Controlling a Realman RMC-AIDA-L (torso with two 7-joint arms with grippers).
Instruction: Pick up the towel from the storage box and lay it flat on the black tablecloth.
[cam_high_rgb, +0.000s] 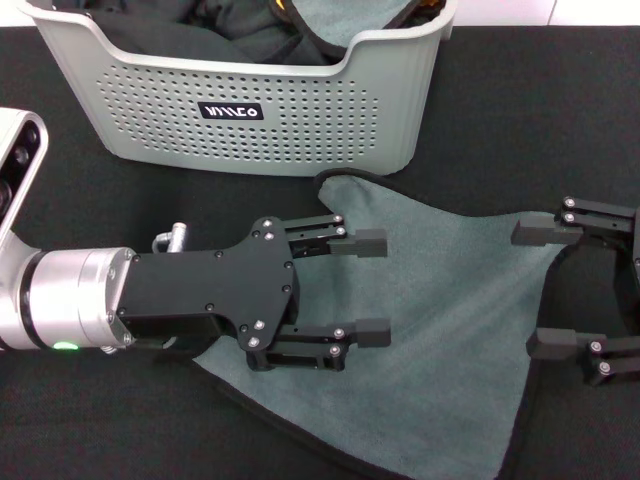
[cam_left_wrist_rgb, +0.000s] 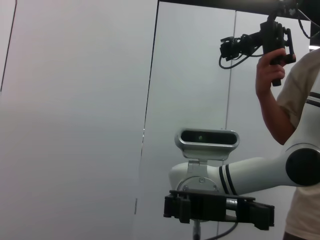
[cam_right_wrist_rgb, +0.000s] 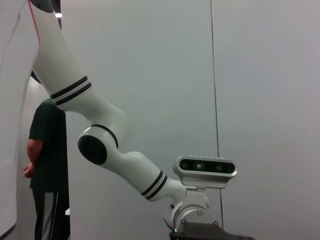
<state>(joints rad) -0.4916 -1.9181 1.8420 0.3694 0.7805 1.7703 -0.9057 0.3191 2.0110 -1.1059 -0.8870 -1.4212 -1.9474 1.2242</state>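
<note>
The towel (cam_high_rgb: 440, 330) is being seen spread grey face up on the black tablecloth (cam_high_rgb: 560, 120). The left end effector (cam_high_rgb: 372, 288) and right end effector (cam_high_rgb: 545, 288) are being held wide open over it, gripping nothing. Beyond, the storage box (cam_high_rgb: 250, 110) is being observed standing upright.

L tool (cam_high_rgb: 372, 288) jaws spread wide, arm reaching in from left, R tool (cam_high_rgb: 545, 288) also agape, facing inward
</note>
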